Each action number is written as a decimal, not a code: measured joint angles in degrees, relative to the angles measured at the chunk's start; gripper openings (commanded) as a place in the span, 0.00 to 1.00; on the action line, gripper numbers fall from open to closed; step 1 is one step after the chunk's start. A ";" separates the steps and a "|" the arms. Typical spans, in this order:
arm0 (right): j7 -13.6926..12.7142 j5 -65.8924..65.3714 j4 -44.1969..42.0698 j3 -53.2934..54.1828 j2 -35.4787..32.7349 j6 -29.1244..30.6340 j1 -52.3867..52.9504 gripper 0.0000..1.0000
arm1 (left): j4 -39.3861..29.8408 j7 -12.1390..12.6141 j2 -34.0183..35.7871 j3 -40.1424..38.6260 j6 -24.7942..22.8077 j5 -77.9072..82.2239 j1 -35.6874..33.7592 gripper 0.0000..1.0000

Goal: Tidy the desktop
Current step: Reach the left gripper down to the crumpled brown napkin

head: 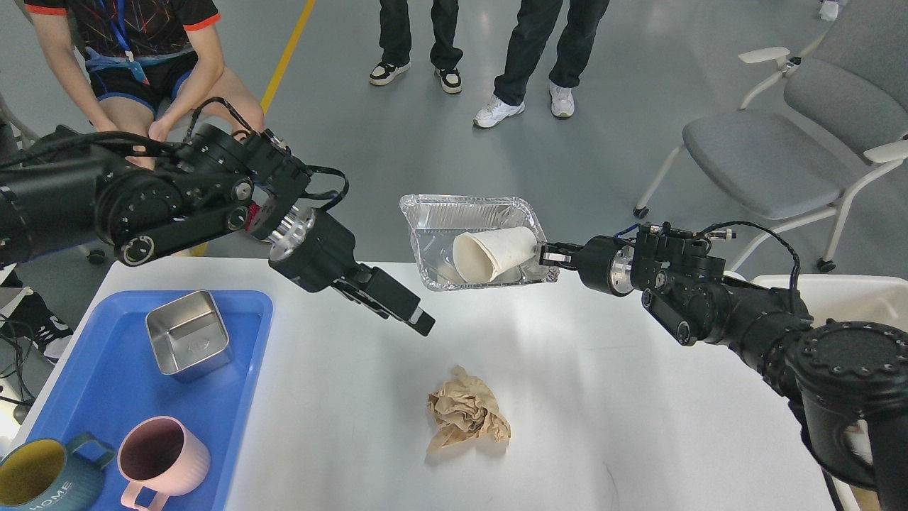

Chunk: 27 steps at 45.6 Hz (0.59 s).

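Note:
The white desktop (603, 397) fills the lower view. My right gripper (550, 257) is shut on the right rim of a foil tray (433, 220) and holds it tilted above the desktop's far edge. A white paper cup (496, 254) lies on its side inside the tray. A crumpled brown paper ball (466, 417) lies on the desktop at centre front. My left gripper (418, 321) hangs above the desktop, left of the foil tray and above-left of the paper ball, holding nothing; its fingers look closed together.
A blue plastic tray (99, 383) at the left holds a square steel container (188, 339), a pink mug (159, 458) and a teal mug (39, 472). A white bin is at right. A grey chair (780, 156) and people's legs stand beyond.

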 measured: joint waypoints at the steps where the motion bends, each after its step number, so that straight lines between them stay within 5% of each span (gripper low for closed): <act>1: 0.00 0.00 0.00 0.00 0.00 0.00 0.01 0.00 | 0.05 -0.02 -0.45 0.04 0.18 0.10 0.40 0.97; 27: 0.00 0.00 0.02 0.00 0.05 -0.08 -0.11 0.00 | 15.01 0.71 -11.56 0.34 7.98 3.75 14.32 0.97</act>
